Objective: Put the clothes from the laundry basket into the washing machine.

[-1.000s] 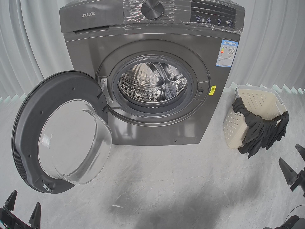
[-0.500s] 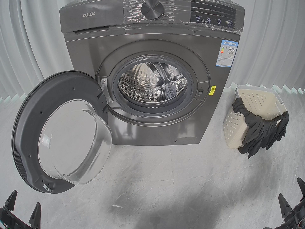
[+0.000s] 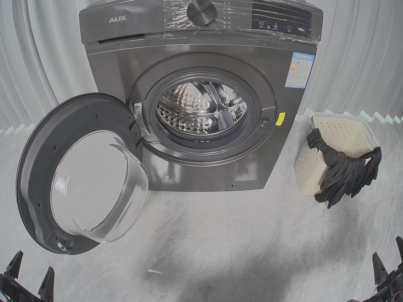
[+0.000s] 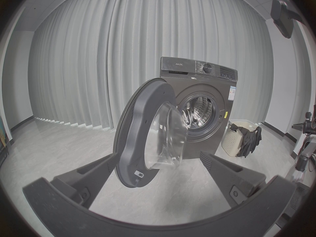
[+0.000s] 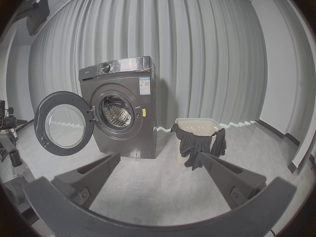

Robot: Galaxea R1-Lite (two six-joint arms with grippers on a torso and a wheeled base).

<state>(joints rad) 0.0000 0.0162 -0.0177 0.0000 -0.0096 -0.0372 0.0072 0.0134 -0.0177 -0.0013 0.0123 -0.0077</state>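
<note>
A grey front-loading washing machine (image 3: pixel 201 89) stands ahead with its round door (image 3: pixel 82 173) swung wide open to the left, baring the steel drum (image 3: pixel 201 110). To its right a cream laundry basket (image 3: pixel 336 141) sits on the floor with black clothes (image 3: pixel 346 170) draped over its front rim. My left gripper (image 3: pixel 30 271) is low at the near left, open and holding nothing. My right gripper (image 3: pixel 390 259) is low at the near right, well short of the basket, open and holding nothing. In the right wrist view the basket (image 5: pixel 197 125) and clothes (image 5: pixel 197 145) lie ahead between my fingers.
Pale grey floor (image 3: pixel 235 240) spreads between me and the machine. The open door juts out over the floor on the left. Pleated grey curtains (image 3: pixel 365 55) line the wall behind. My other arm is at the side of each wrist view.
My right gripper has dropped lower and pulled back toward the near right corner. The left gripper, basket and machine have stayed put.
</note>
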